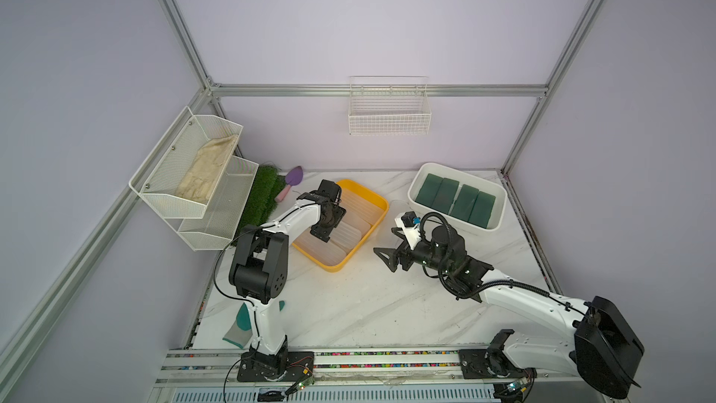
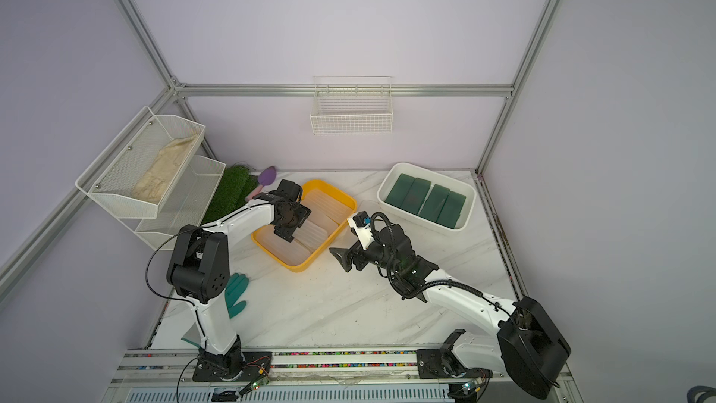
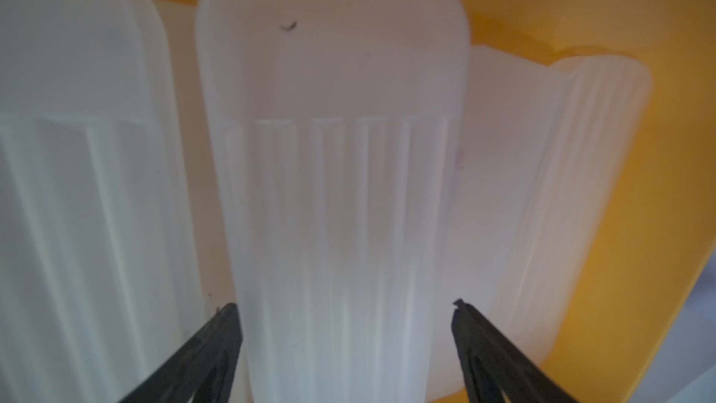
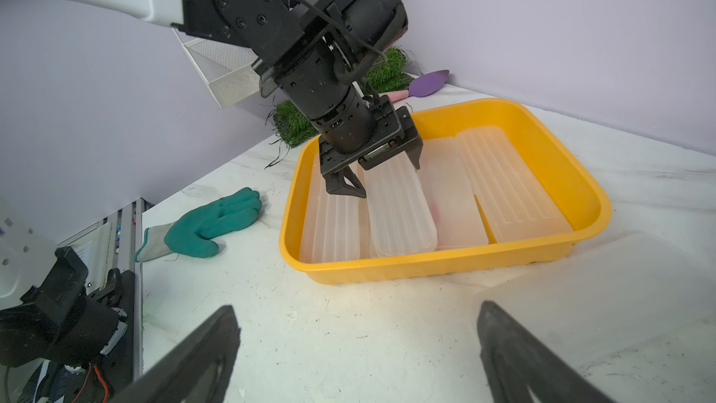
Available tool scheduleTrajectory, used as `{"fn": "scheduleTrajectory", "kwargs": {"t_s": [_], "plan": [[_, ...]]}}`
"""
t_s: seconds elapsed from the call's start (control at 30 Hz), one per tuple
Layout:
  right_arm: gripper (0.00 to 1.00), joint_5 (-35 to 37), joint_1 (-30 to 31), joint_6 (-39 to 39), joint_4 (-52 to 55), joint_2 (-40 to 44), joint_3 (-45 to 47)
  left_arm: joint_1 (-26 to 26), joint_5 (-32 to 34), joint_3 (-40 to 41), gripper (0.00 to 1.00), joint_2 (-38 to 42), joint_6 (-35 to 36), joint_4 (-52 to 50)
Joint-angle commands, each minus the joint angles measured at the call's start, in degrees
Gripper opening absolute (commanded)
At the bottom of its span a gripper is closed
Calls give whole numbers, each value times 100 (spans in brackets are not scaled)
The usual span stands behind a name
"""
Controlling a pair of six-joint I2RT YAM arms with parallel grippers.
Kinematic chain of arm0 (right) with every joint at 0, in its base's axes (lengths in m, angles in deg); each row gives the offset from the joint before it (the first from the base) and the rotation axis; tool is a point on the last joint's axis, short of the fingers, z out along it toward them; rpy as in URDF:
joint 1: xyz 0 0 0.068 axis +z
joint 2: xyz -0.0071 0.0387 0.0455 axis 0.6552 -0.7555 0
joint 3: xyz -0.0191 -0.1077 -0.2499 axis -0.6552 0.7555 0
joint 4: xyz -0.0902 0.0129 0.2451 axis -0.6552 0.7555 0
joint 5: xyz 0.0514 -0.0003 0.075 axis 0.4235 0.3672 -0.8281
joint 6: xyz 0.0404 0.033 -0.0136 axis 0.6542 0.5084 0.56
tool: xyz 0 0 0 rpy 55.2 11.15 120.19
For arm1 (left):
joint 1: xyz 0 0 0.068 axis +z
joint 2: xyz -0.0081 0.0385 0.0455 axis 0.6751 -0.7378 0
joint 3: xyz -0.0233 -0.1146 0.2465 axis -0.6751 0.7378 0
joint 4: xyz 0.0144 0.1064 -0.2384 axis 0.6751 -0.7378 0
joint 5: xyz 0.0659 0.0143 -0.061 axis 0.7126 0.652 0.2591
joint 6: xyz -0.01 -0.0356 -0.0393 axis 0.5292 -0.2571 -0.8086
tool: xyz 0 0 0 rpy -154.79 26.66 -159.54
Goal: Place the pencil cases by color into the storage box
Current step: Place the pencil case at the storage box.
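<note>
Left arm [image 1: 267, 319], right arm [image 1: 523, 300]: white shells, black joints. Corrugated black cable [image 1: 433, 214], blue bit [image 1: 415, 221] (connector, perhaps) behind right claw [image 4: 356, 306]. Screw-ringed black wrist [image 4: 341, 125] behind left claw [image 4: 381, 176].

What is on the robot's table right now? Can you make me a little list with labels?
White storage box: four dark green pencil cases, side by side
Yellow tray: at least four frosted clear pencil cases
Left gripper: open, astride one clear case in the tray
Right gripper: open, empty, over the table
Teal glove: lying on the table
</note>
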Motion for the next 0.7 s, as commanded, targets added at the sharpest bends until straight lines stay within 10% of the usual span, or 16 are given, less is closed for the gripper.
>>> {"fn": "scheduleTrajectory", "kwargs": {"t_s": [0.0, 0.67], "plan": [[97, 31, 36, -46, -50, -76, -97, 31, 141, -145, 100, 159, 8, -153], [97, 1400, 27, 259, 571, -424, -477, 41, -32, -1193, 100, 573, 1895, -335]]}}
